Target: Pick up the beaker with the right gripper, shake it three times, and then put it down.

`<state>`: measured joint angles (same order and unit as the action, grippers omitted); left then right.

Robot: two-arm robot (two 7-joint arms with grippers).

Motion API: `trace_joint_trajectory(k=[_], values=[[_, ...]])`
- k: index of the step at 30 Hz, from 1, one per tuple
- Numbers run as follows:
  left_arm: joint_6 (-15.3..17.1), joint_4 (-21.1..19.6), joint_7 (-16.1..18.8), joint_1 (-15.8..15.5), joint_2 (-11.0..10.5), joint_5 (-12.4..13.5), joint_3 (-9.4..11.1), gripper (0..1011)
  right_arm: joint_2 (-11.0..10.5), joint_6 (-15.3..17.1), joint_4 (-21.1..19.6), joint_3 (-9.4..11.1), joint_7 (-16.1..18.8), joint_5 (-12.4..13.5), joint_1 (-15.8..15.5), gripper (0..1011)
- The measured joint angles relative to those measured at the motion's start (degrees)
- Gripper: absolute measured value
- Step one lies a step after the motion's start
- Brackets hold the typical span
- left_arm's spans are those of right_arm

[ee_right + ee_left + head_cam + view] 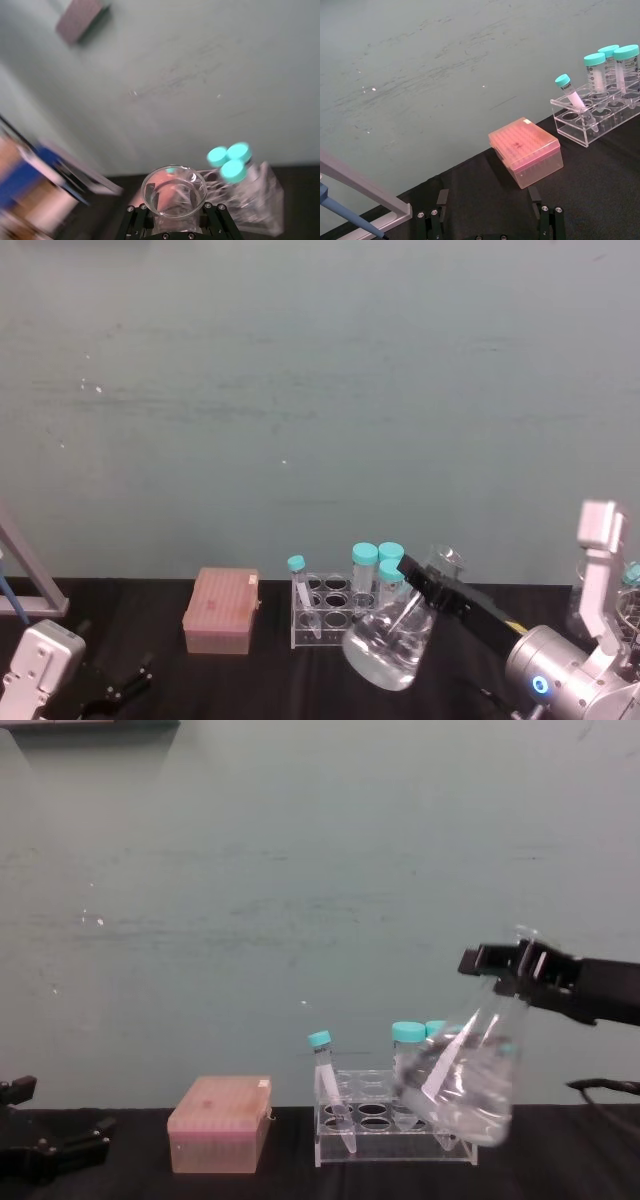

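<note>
The right gripper [512,967] clamps the tilted beaker [462,1075] by its neck (fragile, likely slippery glass); the left gripper [489,196] sits parked low, fingers apart.

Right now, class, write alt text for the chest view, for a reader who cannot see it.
The right gripper holds the beaker by its neck, tilted, in front of a clear tube rack with teal-capped tubes. A pink box sits on the black table left of the rack, and the left gripper rests low at the left edge.
</note>
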<state>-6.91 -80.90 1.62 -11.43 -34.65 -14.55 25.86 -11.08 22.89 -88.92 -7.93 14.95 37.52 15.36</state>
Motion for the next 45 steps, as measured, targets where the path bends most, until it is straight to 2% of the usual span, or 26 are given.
trace_joint_trajectory(k=[2, 6, 8, 9, 12, 15, 19, 20, 21, 24, 25, 28, 29, 30, 31, 35, 36, 37, 38, 41, 43, 45], values=[[0.00, 0.00, 0.00, 0.00, 0.00, 0.00, 0.00, 1000, 4.65, 3.98, -1.03, 4.14, -2.25, 7.72, -1.57, 449], [0.00, 0.00, 0.00, 0.00, 0.00, 0.00, 0.00, 1000, 8.87, 7.10, -1.98, 7.70, -4.77, 14.44, -2.84, 449], [0.00, 0.00, 0.00, 0.00, 0.00, 0.00, 0.00, 1000, 11.73, 9.06, -2.58, 10.05, -7.15, 19.21, -3.71, 449], [0.00, 0.00, 0.00, 0.00, 0.00, 0.00, 0.00, 1000, 11.73, 9.06, -2.58, 10.05, -7.15, 19.21, -3.71, 449], [0.00, 0.00, 0.00, 0.00, 0.00, 0.00, 0.00, 1000, 14.03, 10.53, -3.03, 12.12, -9.30, 23.33, -4.31, 449], [0.00, 0.00, 0.00, 0.00, 0.00, 0.00, 0.00, 1000, 14.97, 11.09, -3.22, 13.02, -10.71, 25.45, -4.51, 449], [0.00, 0.00, 0.00, 0.00, 0.00, 0.00, 0.00, 1000, 14.03, 10.90, -3.41, 12.35, -11.19, 24.67, -4.56, 450], [0.00, 0.00, 0.00, 0.00, 0.00, 0.00, 0.00, 1000, 11.58, 9.67, -3.42, 10.28, -10.41, 21.38, -4.47, 449], [0.00, 0.00, 0.00, 0.00, 0.00, 0.00, 0.00, 1000, 8.43, 7.68, -3.42, 7.80, -9.10, 16.59, -4.13, 449], [0.00, 0.00, 0.00, 0.00, 0.00, 0.00, 0.00, 1000, 3.13, 3.33, -3.20, 3.54, -6.60, 8.44, -3.42, 450], [0.00, 0.00, 0.00, 0.00, 0.00, 0.00, 0.00, 1000, -0.02, 0.10, -3.00, 1.00, -5.36, 3.34, -2.86, 449], [0.00, 0.00, 0.00, 0.00, 0.00, 0.00, 0.00, 1000, -4.64, -4.43, -2.59, -2.66, -4.18, -3.86, -1.87, 449], [0.00, 0.00, 0.00, 0.00, 0.00, 0.00, 0.00, 1000, -7.50, -7.63, -2.27, -4.90, -3.70, -9.03, -1.15, 450], [0.00, 0.00, 0.00, 0.00, 0.00, 0.00, 0.00, 1000, -8.96, -9.16, -2.10, -6.03, -3.41, -11.69, -0.79, 449], [0.00, 0.00, 0.00, 0.00, 0.00, 0.00, 0.00, 1000, -11.58, -11.81, -1.71, -8.15, -2.94, -16.73, -0.04, 449], [0.00, 0.00, 0.00, 0.00, 0.00, 0.00, 0.00, 1000, -15.81, -16.74, -1.06, -11.78, -2.68, -26.63, 1.34, 449], [0.00, 0.00, 0.00, 0.00, 0.00, 0.00, 0.00, 1000, -17.47, -18.80, -0.81, -13.23, -2.77, -31.18, 1.95, 449], [0.00, 0.00, 0.00, 0.00, 0.00, 0.00, 0.00, 1000, -18.34, -19.76, -0.70, -13.99, -2.95, -33.38, 2.29, 450], [0.00, 0.00, 0.00, 0.00, 0.00, 0.00, 0.00, 1000, -19.58, -21.34, -0.49, -15.20, -3.35, -37.14, 2.82, 449], [0.00, 0.00, 0.00, 0.00, 0.00, 0.00, 0.00, 1000, -21.08, -23.24, -0.17, -16.75, -4.19, -42.25, 3.55, 449], [0.00, 0.00, 0.00, 0.00, 0.00, 0.00, 0.00, 1000, -22.29, -24.87, 0.22, -18.02, -5.18, -47.05, 4.20, 449], [0.00, 0.00, 0.00, 0.00, 0.00, 0.00, 0.00, 1000, -22.69, -25.48, 0.37, -18.47, -5.57, -48.95, 4.42, 449]])
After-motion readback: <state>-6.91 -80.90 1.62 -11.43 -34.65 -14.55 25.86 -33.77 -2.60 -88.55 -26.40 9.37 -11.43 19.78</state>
